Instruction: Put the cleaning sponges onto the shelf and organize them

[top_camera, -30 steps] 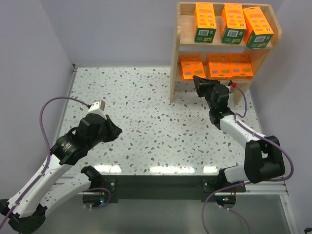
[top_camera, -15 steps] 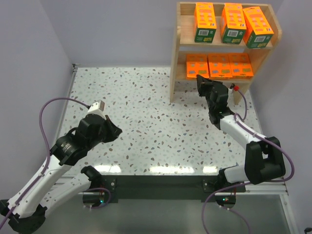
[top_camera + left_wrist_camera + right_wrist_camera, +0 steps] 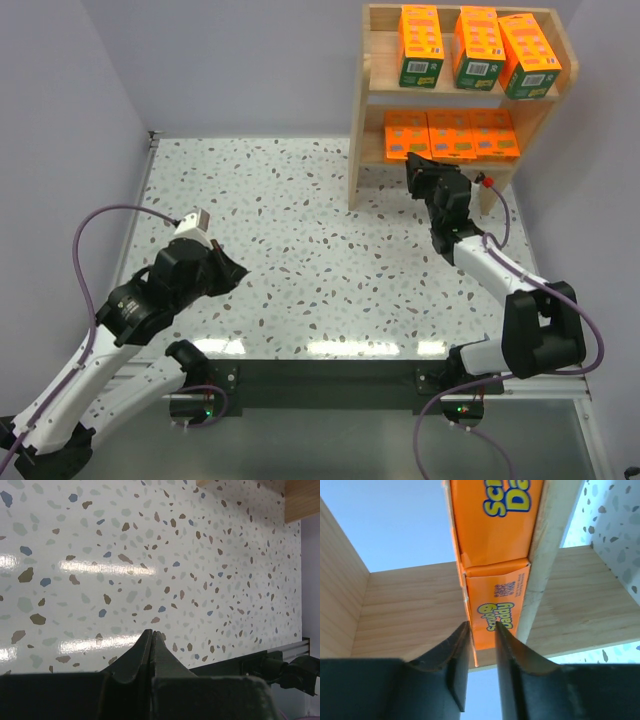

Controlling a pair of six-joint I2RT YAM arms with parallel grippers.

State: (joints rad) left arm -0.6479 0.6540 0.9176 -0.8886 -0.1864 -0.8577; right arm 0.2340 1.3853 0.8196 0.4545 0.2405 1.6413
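Observation:
The wooden shelf (image 3: 358, 150) stands at the table's far right. Three orange sponge packs with green ends (image 3: 421, 45) stand on its top tier. Three all-orange packs (image 3: 449, 135) lie side by side on the lower tier. My right gripper (image 3: 420, 165) is at the front of the lower tier, by the leftmost pack (image 3: 405, 138). In the right wrist view its jaws (image 3: 481, 625) are a narrow gap apart, and that pack's end (image 3: 495, 600) shows through the gap, beyond the tips. My left gripper (image 3: 235, 272) is shut and empty above the table (image 3: 151, 632).
The shelf's side panel (image 3: 350, 580) and lower board (image 3: 570, 605) close in around the right gripper. The speckled tabletop (image 3: 290, 220) lies between the arms. Walls bound the table on the left and at the back.
The leftmost lower pack has slid right, up against the other two. My right gripper has followed it to the right. The left arm has drawn back slightly.

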